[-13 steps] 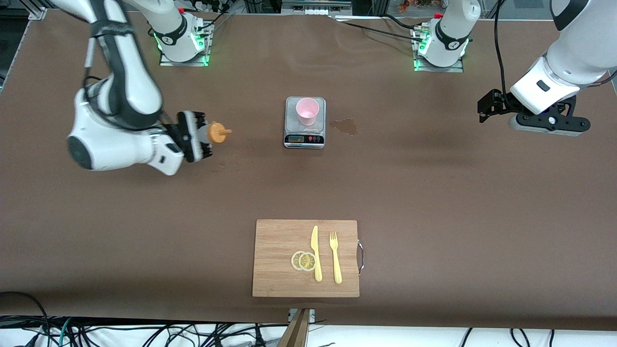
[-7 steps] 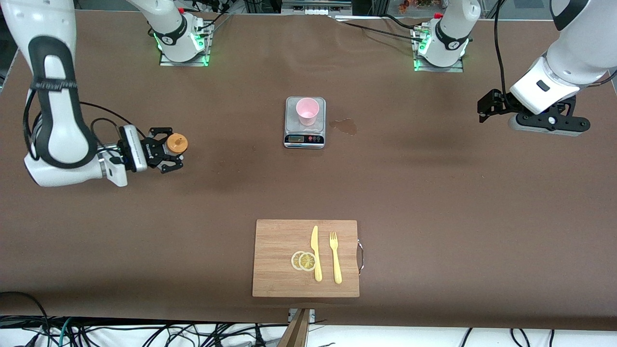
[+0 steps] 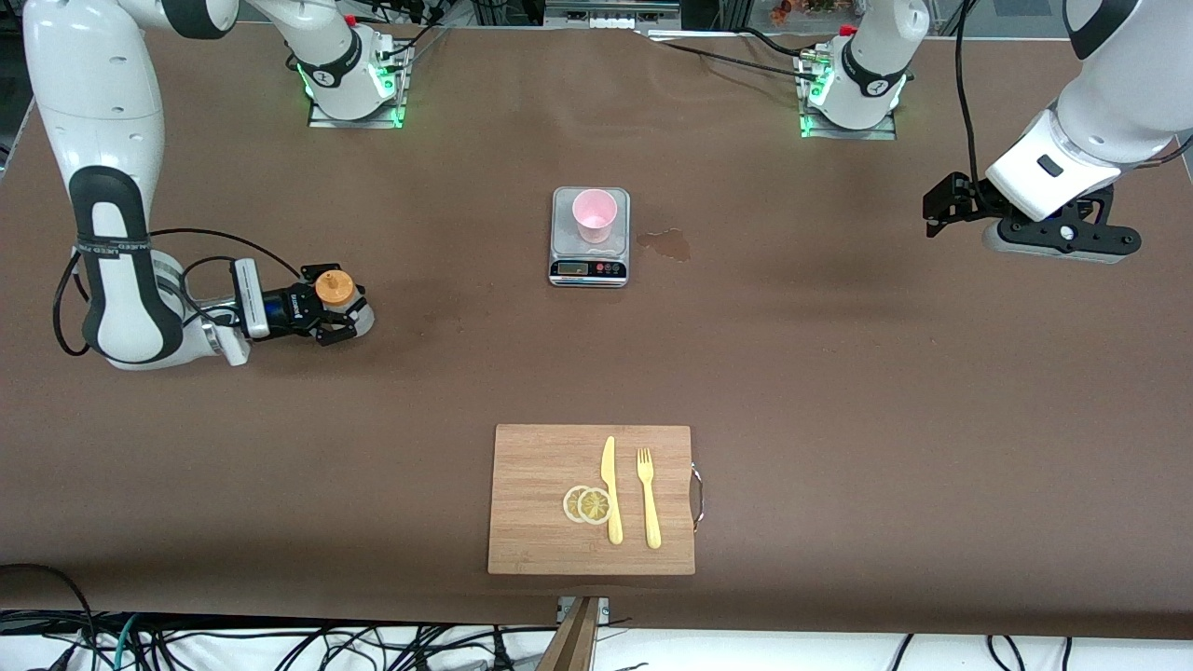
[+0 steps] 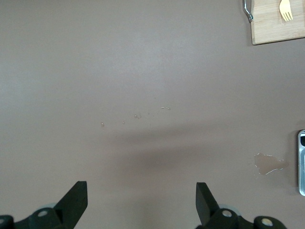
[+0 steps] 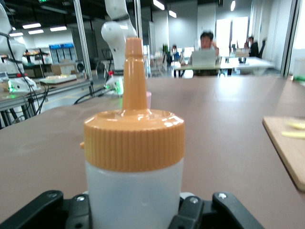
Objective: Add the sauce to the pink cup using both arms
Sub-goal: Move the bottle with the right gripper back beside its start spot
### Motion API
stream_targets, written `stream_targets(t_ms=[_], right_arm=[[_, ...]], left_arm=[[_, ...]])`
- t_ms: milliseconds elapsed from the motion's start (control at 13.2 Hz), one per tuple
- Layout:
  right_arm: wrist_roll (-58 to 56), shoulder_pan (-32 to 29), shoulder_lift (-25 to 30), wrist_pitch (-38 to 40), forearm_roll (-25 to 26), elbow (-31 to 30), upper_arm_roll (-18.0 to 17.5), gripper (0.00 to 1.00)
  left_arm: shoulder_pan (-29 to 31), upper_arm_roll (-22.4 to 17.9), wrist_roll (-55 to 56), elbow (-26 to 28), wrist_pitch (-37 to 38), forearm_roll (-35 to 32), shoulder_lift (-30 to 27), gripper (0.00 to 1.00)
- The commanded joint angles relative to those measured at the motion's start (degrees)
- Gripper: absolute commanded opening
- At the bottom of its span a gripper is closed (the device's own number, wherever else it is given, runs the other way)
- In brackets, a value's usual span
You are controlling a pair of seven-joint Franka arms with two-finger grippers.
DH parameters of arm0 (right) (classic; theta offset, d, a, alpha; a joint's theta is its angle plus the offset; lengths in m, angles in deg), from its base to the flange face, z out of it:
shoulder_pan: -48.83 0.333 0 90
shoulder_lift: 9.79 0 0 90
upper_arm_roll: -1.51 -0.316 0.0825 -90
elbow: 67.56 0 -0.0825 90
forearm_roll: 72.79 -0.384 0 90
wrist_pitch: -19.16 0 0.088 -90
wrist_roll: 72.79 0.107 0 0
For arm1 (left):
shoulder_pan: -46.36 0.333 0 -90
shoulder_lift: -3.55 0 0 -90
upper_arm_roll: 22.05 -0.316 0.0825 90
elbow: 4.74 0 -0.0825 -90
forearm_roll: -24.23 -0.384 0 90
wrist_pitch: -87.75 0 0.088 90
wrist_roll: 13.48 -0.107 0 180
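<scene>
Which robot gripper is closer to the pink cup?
The right gripper, though neither is close. It holds the sauce bottle toward its end of the table; the left gripper waits open farther from the pink cup.

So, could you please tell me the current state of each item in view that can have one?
sauce: upright, cap on, gripped above the table
right gripper: shut on the sauce, toward the right arm's end
left gripper: open, empty, waiting above bare table
pink cup: upright on the scale
scale: under the cup, display unreadable
puddle: spilled beside the scale
</scene>
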Motion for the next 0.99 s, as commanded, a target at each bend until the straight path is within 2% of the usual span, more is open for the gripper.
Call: stream_targets(t_ms=[0,380,531,683,759,835,911], right_arm=[[-5.2,-0.8,-2.4,3.1,-2.8,1.5,-0.3,0.11],[-9.7,-0.8,-6.2,4.2,-4.5,2.1,-0.4,0.14],[-9.7,-0.7,-7.0,4.2,-4.6,2.1,-0.4,0.18],[-9.8,-0.7,-8.0,4.2,-5.3,2.1,-0.5,0.27],[-10.0,-0.7,-8.8,4.2,-6.0,2.1,-1.0,0.47],[-10.2,-0.8,-9.0,4.2,-6.2,2.1,-1.1,0.99],[-10.0,-0.9,-9.0,4.3,-6.2,2.4,-1.1,1.00]], left_arm=[[0.2,0.1,-0.3,-0.6,0.8,1.5,0.0,1.00],[0.2,0.2,-0.2,-0.6,0.9,1.5,0.0,1.00],[0.2,0.2,-0.1,-0.7,0.9,1.5,0.0,1.00],[0.2,0.2,0.0,-0.7,0.9,1.5,0.0,1.00],[0.2,0.2,0.0,-0.7,0.9,1.5,0.0,1.00],[0.2,0.2,0.0,-0.7,1.0,1.5,0.0,1.00],[0.2,0.2,0.0,-0.7,1.0,1.5,0.0,1.00]])
